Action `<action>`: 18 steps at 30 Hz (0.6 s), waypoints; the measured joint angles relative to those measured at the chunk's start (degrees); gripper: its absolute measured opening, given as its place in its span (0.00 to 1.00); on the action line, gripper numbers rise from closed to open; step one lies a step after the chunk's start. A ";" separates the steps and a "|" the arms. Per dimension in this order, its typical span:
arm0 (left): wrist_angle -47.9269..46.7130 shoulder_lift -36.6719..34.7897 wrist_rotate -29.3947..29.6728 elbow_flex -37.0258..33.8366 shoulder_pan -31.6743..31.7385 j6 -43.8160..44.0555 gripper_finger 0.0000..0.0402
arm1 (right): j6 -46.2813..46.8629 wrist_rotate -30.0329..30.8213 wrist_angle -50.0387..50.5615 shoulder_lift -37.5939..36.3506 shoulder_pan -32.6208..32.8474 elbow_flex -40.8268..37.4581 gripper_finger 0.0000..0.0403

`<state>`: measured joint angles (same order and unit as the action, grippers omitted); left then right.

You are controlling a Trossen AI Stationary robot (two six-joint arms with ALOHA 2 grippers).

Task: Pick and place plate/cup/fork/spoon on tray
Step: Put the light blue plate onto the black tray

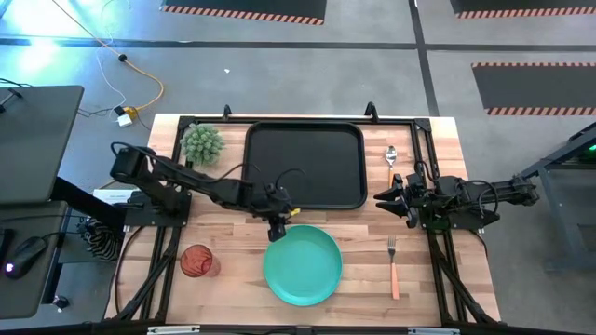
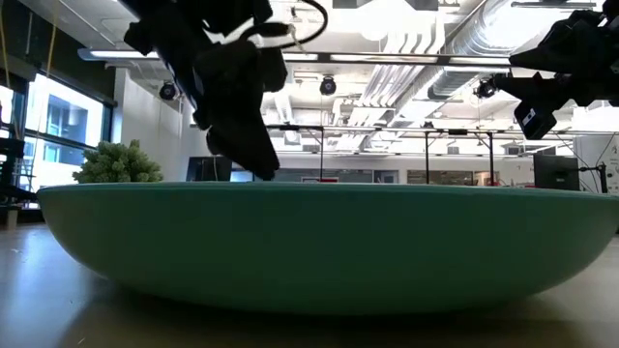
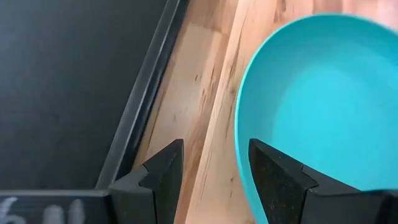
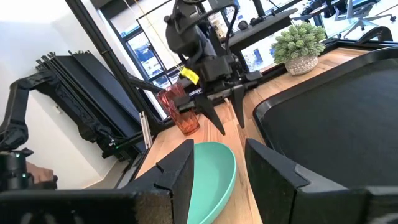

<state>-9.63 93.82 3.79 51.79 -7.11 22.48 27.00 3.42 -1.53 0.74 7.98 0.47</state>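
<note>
The teal plate (image 1: 303,265) lies flat on the wooden table, near the front edge. My left gripper (image 1: 277,231) is open and points down at the plate's far-left rim (image 3: 241,134). One finger (image 3: 163,177) is over the wood and the other (image 3: 273,183) over the plate's inside. It also shows in the right wrist view (image 4: 229,124). The black tray (image 1: 303,166) lies behind the plate. The red-brown cup (image 1: 196,261) stands left of the plate. The fork (image 1: 393,265) and the spoon (image 1: 391,158) lie at the right. My right gripper (image 1: 384,198) is open and empty beside the tray's right edge.
A spiky green plant in a pot (image 1: 202,142) stands at the tray's far-left corner. Bare wood lies between the tray's near rim (image 3: 140,106) and the plate. Black frame rails run along the table's edges (image 1: 424,140).
</note>
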 joint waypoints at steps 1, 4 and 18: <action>-0.04 0.34 0.10 0.00 -0.15 0.05 0.42 | 0.00 -0.01 -0.01 0.00 0.00 -0.02 0.33; 0.12 1.40 0.11 0.00 -0.42 1.55 0.42 | -0.01 0.00 0.01 -0.01 0.01 -0.02 0.33; -0.09 5.57 0.25 -0.03 -2.52 4.13 0.42 | -0.01 0.00 0.00 -0.01 -0.01 0.00 0.33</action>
<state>-9.71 99.39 4.05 51.76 -9.63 26.61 26.99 3.42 -1.53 0.73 7.97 0.47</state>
